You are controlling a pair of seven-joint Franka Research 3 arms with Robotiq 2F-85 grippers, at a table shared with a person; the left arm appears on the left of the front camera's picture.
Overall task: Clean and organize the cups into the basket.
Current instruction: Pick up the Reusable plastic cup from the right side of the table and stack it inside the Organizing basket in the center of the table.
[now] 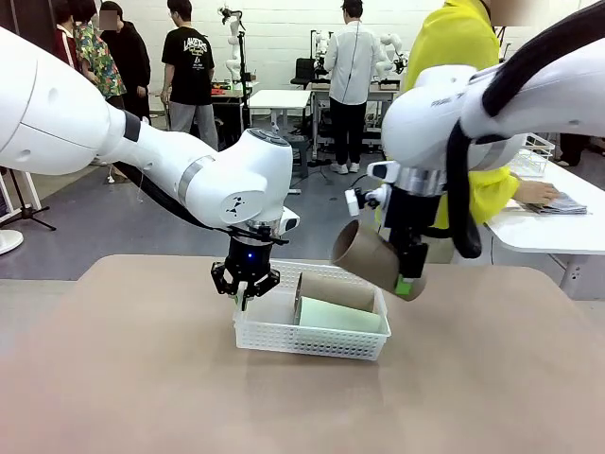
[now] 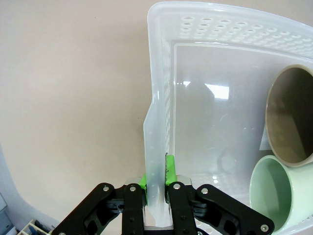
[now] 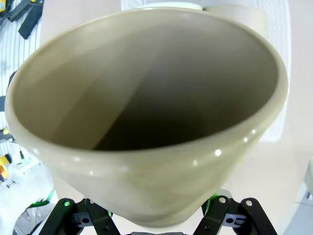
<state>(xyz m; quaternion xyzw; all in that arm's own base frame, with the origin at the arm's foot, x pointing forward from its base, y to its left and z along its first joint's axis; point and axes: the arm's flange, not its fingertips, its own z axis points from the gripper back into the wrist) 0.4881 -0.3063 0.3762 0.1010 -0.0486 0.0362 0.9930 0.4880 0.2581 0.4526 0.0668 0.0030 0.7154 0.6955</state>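
On the far side of the tan table (image 1: 142, 378), the shallow white lattice plastic basket (image 1: 284, 338) holds a pale mint green tumbler (image 1: 338, 316) and a matte brown-taupe tumbler (image 1: 336, 290) lying side by side. At its left end the left gripper (image 2: 155, 188) is pinched fully closed on the rim. Above the right end, the right gripper (image 1: 408, 276) clamps another brown-taupe cup (image 1: 367, 253), tilted. Lowered carelessly, it could strike the rim or the lying cups, shifting them.
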